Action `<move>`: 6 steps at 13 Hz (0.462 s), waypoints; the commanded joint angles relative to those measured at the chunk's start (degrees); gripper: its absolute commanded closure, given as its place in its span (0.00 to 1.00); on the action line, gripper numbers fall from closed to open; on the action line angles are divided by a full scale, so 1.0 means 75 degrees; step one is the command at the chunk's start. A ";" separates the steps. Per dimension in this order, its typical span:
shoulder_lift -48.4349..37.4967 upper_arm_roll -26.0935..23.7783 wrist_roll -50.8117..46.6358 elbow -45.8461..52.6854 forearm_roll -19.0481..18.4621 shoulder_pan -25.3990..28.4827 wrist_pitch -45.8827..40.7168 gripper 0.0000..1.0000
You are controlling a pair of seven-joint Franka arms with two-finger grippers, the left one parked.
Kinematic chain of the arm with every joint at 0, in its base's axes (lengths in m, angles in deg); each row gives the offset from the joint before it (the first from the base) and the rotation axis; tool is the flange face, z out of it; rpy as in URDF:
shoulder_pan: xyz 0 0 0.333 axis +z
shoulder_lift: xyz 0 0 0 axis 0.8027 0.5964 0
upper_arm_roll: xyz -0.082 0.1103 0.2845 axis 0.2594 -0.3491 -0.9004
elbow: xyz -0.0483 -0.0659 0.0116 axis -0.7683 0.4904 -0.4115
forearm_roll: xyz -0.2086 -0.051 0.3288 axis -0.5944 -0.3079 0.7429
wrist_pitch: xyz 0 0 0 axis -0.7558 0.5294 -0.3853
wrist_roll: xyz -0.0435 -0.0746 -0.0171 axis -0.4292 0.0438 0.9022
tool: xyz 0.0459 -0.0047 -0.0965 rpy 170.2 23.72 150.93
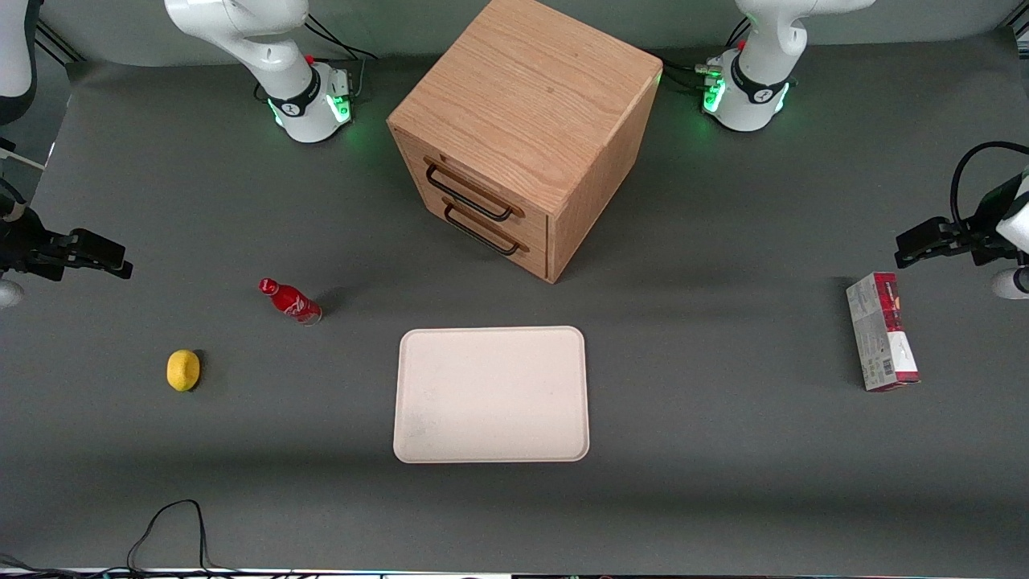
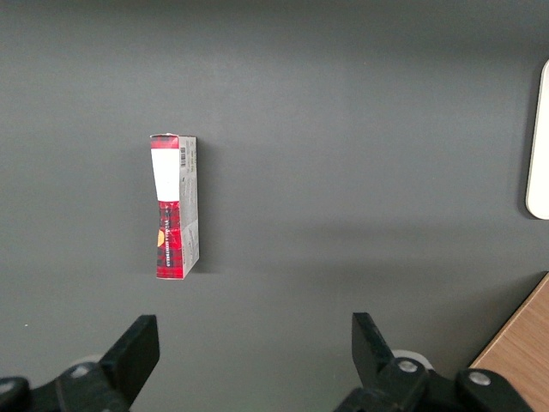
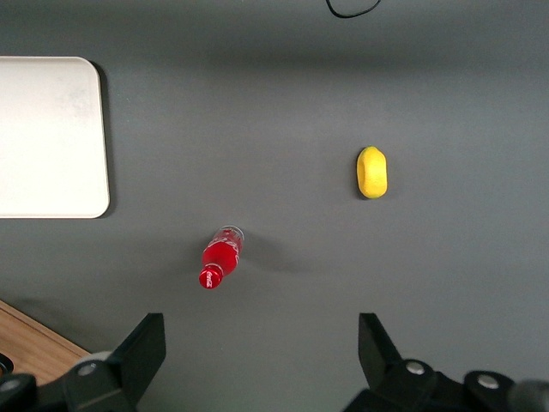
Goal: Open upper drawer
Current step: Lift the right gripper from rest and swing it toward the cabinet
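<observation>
The oak cabinet (image 1: 526, 104) stands at the middle of the table, farther from the front camera than the tray. Its upper drawer (image 1: 473, 178) is closed, with its thin black bar handle (image 1: 469, 195) above the lower drawer's matching handle (image 1: 482, 232). My gripper (image 1: 114, 262) hovers open and holds nothing at the working arm's end of the table, well apart from the cabinet. In the right wrist view the open gripper (image 3: 262, 333) has bare table between its fingers, and a corner of the cabinet (image 3: 34, 345) shows.
A red bottle (image 1: 291, 301) (image 3: 220, 258) and a yellow lemon (image 1: 183, 370) (image 3: 372, 172) lie between my gripper and the white tray (image 1: 490, 394) (image 3: 51, 137). A red-and-white box (image 1: 882, 342) (image 2: 175, 206) stands toward the parked arm's end. A black cable (image 1: 173, 523) loops at the front edge.
</observation>
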 commanded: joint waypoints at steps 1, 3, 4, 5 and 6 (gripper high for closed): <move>-0.0083 0.0062 -0.0199 -0.0042 -0.0024 0.0076 -0.0078 0.00; -0.0037 0.0062 -0.0187 -0.0030 -0.0024 0.0076 -0.0078 0.00; 0.0022 0.0050 -0.0187 0.0004 -0.0024 0.0088 -0.0078 0.00; 0.0069 0.0038 -0.0187 0.0016 -0.0012 0.0111 -0.0031 0.00; 0.0185 -0.0008 -0.0187 0.0051 0.0023 0.0123 0.0027 0.00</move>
